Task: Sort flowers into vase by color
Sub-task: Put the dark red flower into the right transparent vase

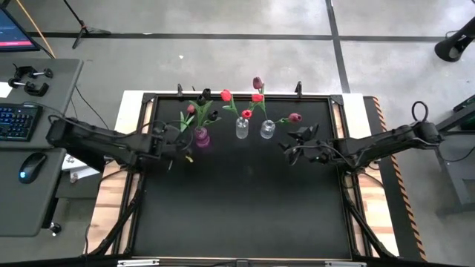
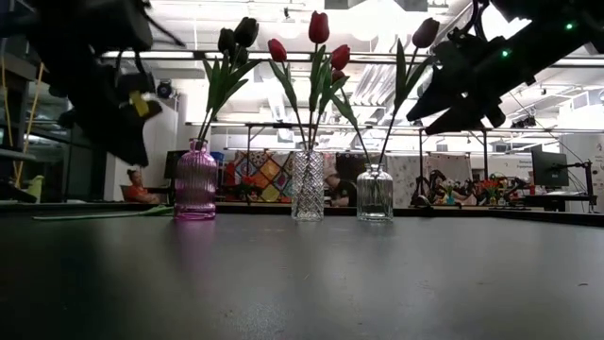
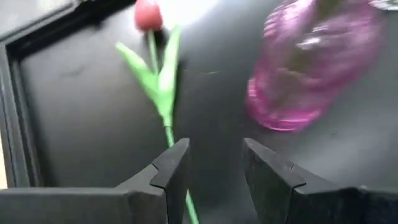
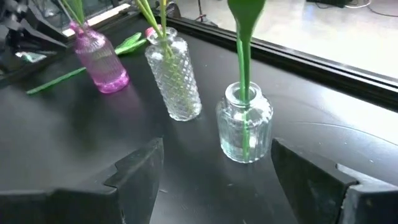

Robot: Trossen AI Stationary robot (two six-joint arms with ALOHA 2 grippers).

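- Left tool (image 3: 214, 171) hovers low over the surface (image 1: 237, 200), fingers apart astride the stem of a lying pink tulip (image 3: 148, 15), beside the pink vase (image 1: 201, 137).
- Right tool (image 4: 214, 168) hangs wide apart near the squat clear vase (image 4: 244, 124).
- Tall clear vase (image 4: 175, 74) stands between them, holding red tulips (image 2: 319, 26).

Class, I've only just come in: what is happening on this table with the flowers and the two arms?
Two robot arms are sorting artificial tulips into three vases by colour. The pink vase holds dark tulips, the tall clear vase red ones, and the short clear vase two tulips. One pink tulip lies loose on the table beside the pink vase; the left claw hangs open over its stem, gripping nothing. The right claw hovers open and empty near the short clear vase.
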